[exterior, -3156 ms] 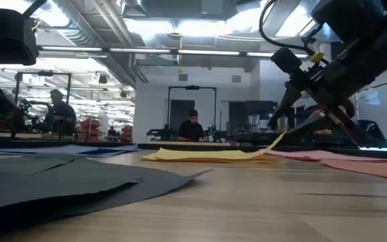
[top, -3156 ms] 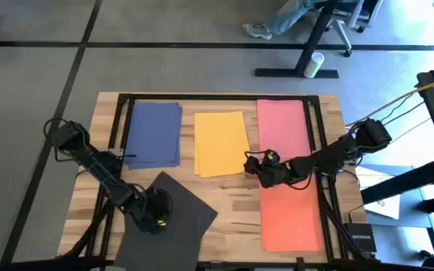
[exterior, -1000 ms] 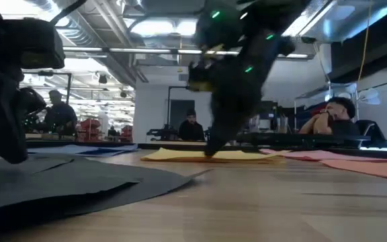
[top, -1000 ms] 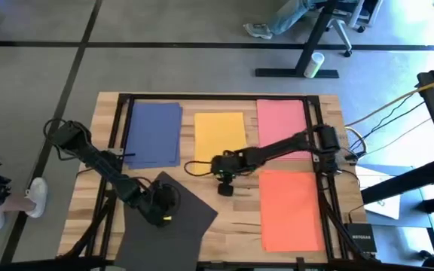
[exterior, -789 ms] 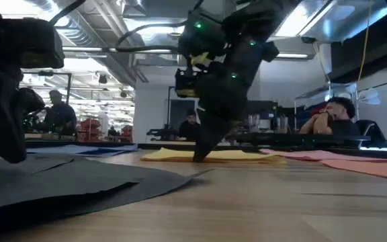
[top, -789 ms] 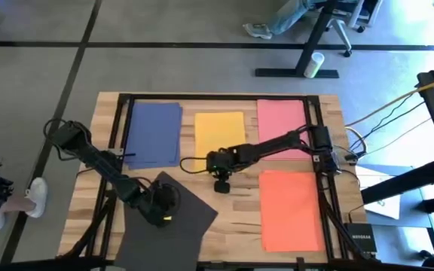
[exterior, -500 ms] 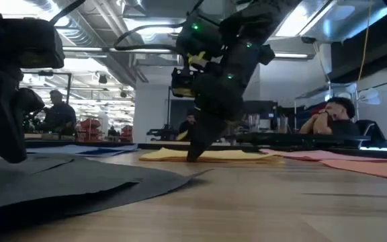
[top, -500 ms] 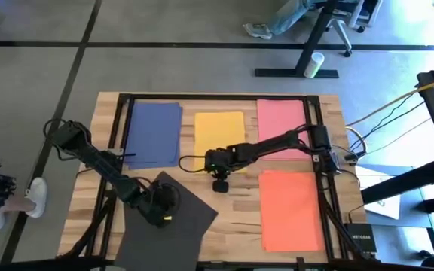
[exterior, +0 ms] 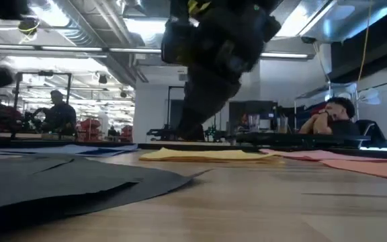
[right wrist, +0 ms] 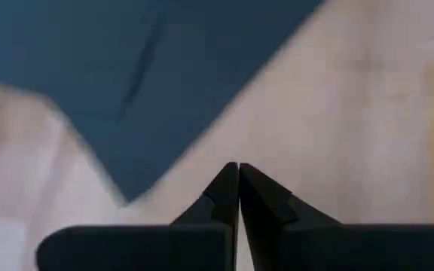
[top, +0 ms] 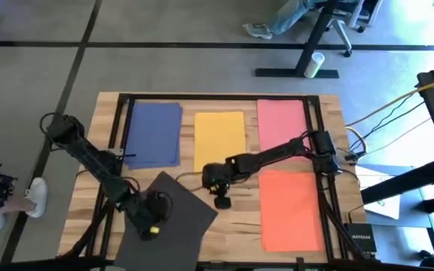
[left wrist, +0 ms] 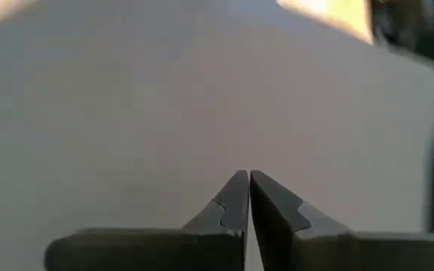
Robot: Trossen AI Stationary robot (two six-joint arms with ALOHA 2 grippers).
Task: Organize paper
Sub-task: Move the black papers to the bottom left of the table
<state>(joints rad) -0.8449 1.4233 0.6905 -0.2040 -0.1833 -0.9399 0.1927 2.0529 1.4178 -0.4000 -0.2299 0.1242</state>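
We see the left gripper [left wrist: 248, 197] with its two dark fingertips [left wrist: 230, 202] pressed together, no gap between them. Beneath and beyond them lies a broad, flat, grey-looking paper sheet [left wrist: 164, 105] filling most of the view. A pale bright patch [left wrist: 326, 16] shows past one far edge, with a dark blurred shape [left wrist: 417, 34] beside it.

5 paper stacks on bench: 1 navy [top: 154, 134], 1 yellow [top: 219, 140], 1 pink [top: 282, 125], 1 orange [top: 291, 208], 1 dark grey [top: 166, 220]. 2 arms.
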